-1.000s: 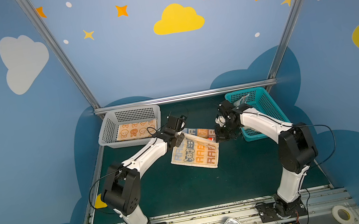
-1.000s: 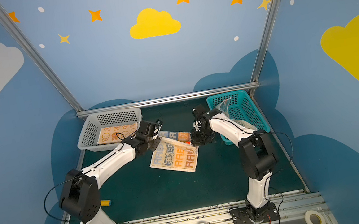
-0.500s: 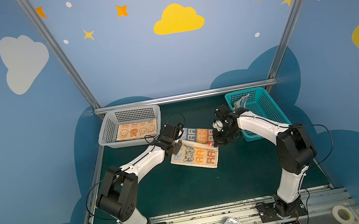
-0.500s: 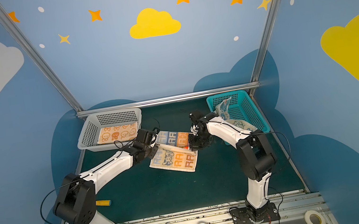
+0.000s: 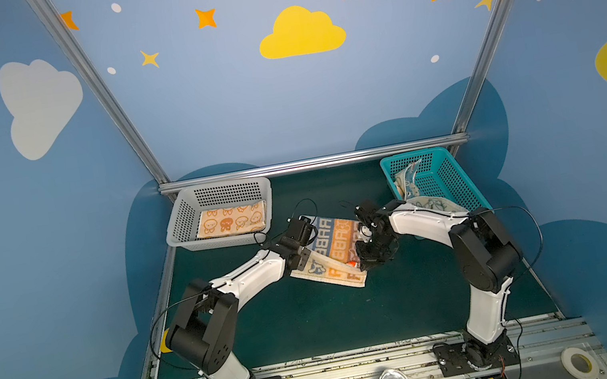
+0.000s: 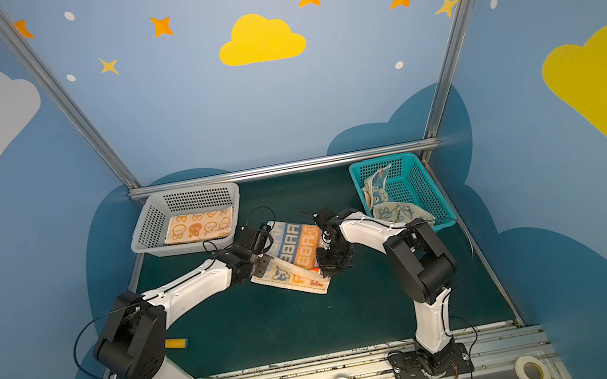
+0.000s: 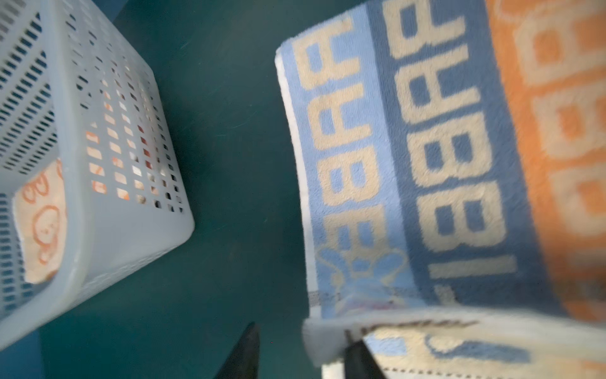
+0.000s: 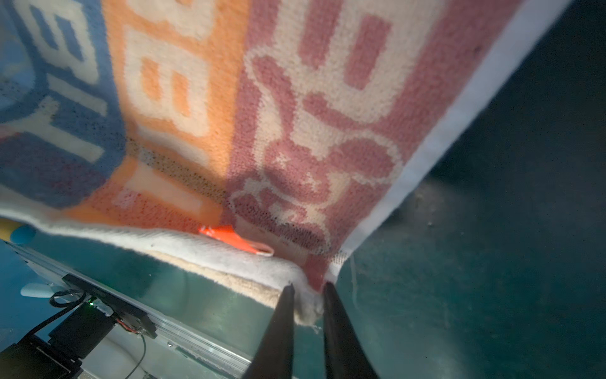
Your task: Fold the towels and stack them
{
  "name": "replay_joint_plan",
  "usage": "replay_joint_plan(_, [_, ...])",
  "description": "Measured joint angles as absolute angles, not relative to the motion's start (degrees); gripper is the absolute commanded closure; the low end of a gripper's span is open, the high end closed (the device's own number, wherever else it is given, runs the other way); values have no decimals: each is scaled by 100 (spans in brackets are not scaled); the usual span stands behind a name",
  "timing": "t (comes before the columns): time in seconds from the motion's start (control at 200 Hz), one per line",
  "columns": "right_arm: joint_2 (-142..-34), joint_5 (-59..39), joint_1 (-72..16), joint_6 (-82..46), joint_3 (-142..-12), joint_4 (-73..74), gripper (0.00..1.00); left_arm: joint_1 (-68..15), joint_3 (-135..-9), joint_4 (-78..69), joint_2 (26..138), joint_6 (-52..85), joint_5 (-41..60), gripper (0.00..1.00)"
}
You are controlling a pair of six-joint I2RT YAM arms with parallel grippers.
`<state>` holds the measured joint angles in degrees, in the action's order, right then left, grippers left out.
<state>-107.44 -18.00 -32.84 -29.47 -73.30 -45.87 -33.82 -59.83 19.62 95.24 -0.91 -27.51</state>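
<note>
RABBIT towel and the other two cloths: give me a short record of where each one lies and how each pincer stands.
RABBIT towel: on the green mat between the arms, far half being folded over toward the near edge
orange bunny towel: folded flat in the grey basket
blue towel: crumpled, unfolded, in the teal basket
left pincer: open, at the towel edge being folded over
right pincer: narrow, a towel corner between its fingers
stack: one towel placed

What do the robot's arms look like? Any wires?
The left arm and right arm are white tubes joined by chunky black joints. Thin black cables loop beside them. The left gripper and right gripper each have two slim, pointed black fingers.
</note>
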Motion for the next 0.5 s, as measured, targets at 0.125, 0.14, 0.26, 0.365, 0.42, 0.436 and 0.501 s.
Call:
replay_joint_plan(0.125, [-10733, -1789, -3284, -2934, -7400, -4713, 53, -3387, -5988, 2112, 9445, 163, -2904, 1])
replay_joint_plan(0.14, [-10722, -1791, -3284, -2928, -7411, -4729, 51, -3387, -5990, 2132, 9415, 178, -2919, 0])
replay_joint_plan(0.26, [-10527, -1782, -3277, -2902, -7476, -4873, 36, -3387, -6180, 2401, 9164, 338, -2950, 0])
replay_joint_plan(0.365, [-10241, -1833, -3223, -2886, -7590, -4967, 22, -3380, -6628, 2567, 8936, 493, -3000, 0])
replay_joint_plan(0.42, [-10127, -1929, -3140, -2895, -7669, -4976, 19, -3356, -6801, 2561, 8792, 596, -2932, 0])
replay_joint_plan(0.436, [-10110, -1942, -3114, -2895, -7690, -4976, 18, -3347, -6840, 2554, 8746, 617, -2899, 0])
replay_joint_plan(0.501, [-10079, -2078, -2965, -2919, -7795, -4945, 17, -3271, -6978, 2550, 8628, 749, -2652, 0])
